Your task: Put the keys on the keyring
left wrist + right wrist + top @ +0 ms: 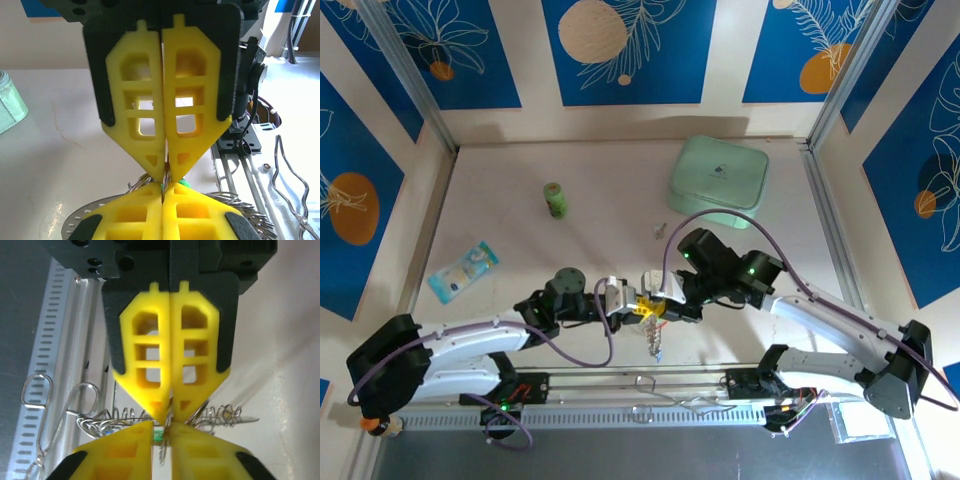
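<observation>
From the left, the left end effector [162, 186] reaches in over the middle of the desk [520, 250] with its yellow fingers pressed together. It looks clamped on the wire of the keyring [220, 415], whose beaded coil spreads out to either side of its tip. It meets the right end effector [162, 425] nose to nose, so the ring sits right at the point where the two touch and neither arm is nearer than the other. The ring's wire runs crosswise to both sets of fingers, and a bunch of keys [656, 340] trails from the meeting point toward the near edge. On the right, the fingers stand a little apart with a green tag [159, 435] showing in the slit. I cannot tell whether they are gripping it or only bracketing it. As I judge it, any threading now depends on the right side working along that crosswise wire while the left holds it steady.
</observation>
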### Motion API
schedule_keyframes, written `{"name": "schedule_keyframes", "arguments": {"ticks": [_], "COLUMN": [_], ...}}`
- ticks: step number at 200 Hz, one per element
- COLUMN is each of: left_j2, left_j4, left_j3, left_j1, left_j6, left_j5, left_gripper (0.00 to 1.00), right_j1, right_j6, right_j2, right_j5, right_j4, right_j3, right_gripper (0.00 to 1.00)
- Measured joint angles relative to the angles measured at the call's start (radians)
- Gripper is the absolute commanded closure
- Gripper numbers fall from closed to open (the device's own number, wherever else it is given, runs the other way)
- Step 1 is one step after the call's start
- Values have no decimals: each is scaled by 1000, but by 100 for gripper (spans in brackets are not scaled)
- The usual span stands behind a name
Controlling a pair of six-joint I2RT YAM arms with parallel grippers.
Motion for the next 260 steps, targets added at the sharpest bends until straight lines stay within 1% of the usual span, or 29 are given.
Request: {"name": "schedule_keyframes", "arguments": {"ticks": [17,40,67,99,142,177,193,236,249,260], "left_j2": [-18,-25,-18,-3,0,3,3,3,3,3], "left_j4": [25,93,171,204,222,222,221,239,238,233], "left_j3": [-10,-44,-85,-88,-88,-88,-88,-88,-88,-88], "left_j1": [0,0,0,0,0,0,0,0,0,0], "left_j6": [-1,-12,-39,-57,-57,-57,-57,-57,-57,-57], "left_j5": [-14,-20,-21,-19,-18,-19,-18,-18,-18,-18], "left_gripper": [100,100,100,100,100,100,100,100,100,100], "right_j1": [-44,-96,-104,-104,-104,-104,-105,-105,-105,-105], "right_j6": [31,87,135,162,173,175,177,178,178,178], "right_j2": [-88,-181,-194,-194,-174,-168,-168,-146,-122,-111], "right_j5": [-53,-104,-132,-142,-145,-144,-143,-133,-133,-134], "right_j4": [68,148,203,234,252,251,247,236,236,234], "right_j3": [-69,-152,-197,-205,-206,-206,-206,-206,-206,-206], "right_gripper": [68,67,68,70,82,97,100,100,97,91]}}
